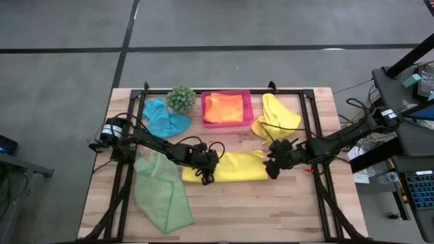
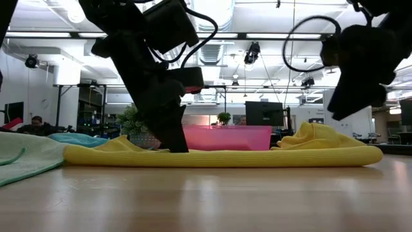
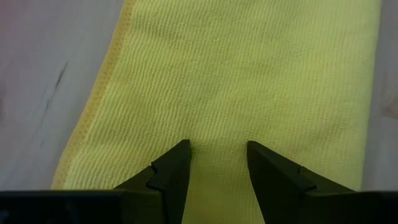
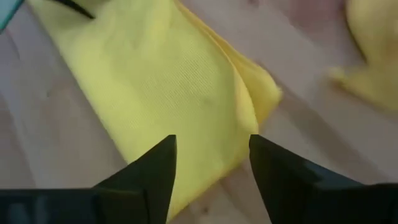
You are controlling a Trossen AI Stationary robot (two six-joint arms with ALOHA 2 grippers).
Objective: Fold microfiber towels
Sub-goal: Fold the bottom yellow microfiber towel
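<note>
A yellow microfiber towel (image 1: 234, 167) lies folded into a long band across the table's middle. My left gripper (image 3: 217, 149) stands open at its left end (image 1: 207, 177), fingers slanting down onto the cloth. My right gripper (image 4: 211, 146) is open and hangs above the band's right end (image 1: 271, 169), clear of it in the low view (image 2: 341, 111). A light green towel (image 1: 163, 193) lies spread at the near left. A teal towel (image 1: 165, 120) and a second yellow towel (image 1: 274, 118) lie crumpled at the back. An orange towel (image 1: 226, 106) rests in the pink tray (image 1: 205, 110). My left gripper comes at the yellow band from above, slanting down, near its left end (image 3: 217, 124). In the low view a fingertip (image 2: 175, 147) reaches the cloth's top surface. The fingers stand apart with flat cloth between them and pinch nothing. The band lies flat on the table.
A spiky green plant (image 1: 180, 99) stands at the back beside the tray. The dark frame rails (image 1: 308, 129) run along the table's sides and back. Bare wood (image 1: 271, 210) shows near the front edge.
</note>
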